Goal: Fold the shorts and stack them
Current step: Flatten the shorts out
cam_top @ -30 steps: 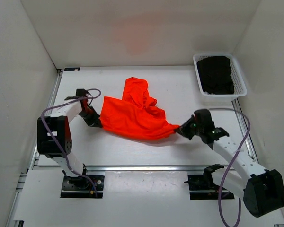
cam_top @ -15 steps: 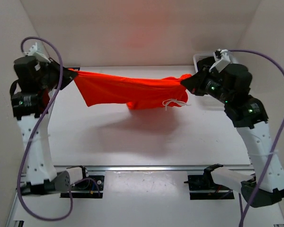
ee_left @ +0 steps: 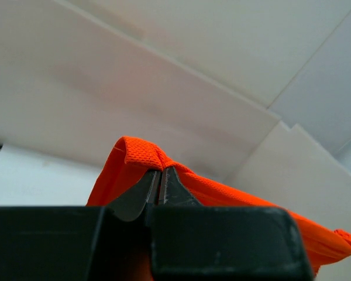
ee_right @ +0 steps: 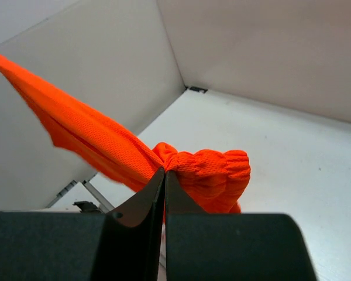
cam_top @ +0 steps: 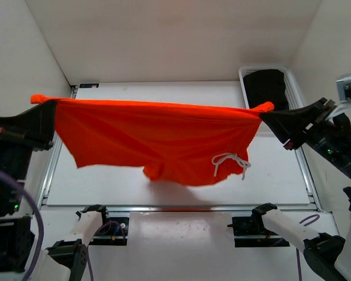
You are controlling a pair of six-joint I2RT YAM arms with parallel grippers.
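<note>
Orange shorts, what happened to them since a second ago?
Both arms rose and spread apart, lifting the shorts off the table and stretching them out in the air. The left tool and right tool kept pinching opposite ends. The basket of dark clothes stayed put.

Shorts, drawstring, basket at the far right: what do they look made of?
Shorts: thin matte mesh knit, probably synthetic; fine holes show in the wrist view.
Drawstring: white cord, likely woven; too small to confirm.
Basket: white plastic by its look, with perforated walls.
</note>
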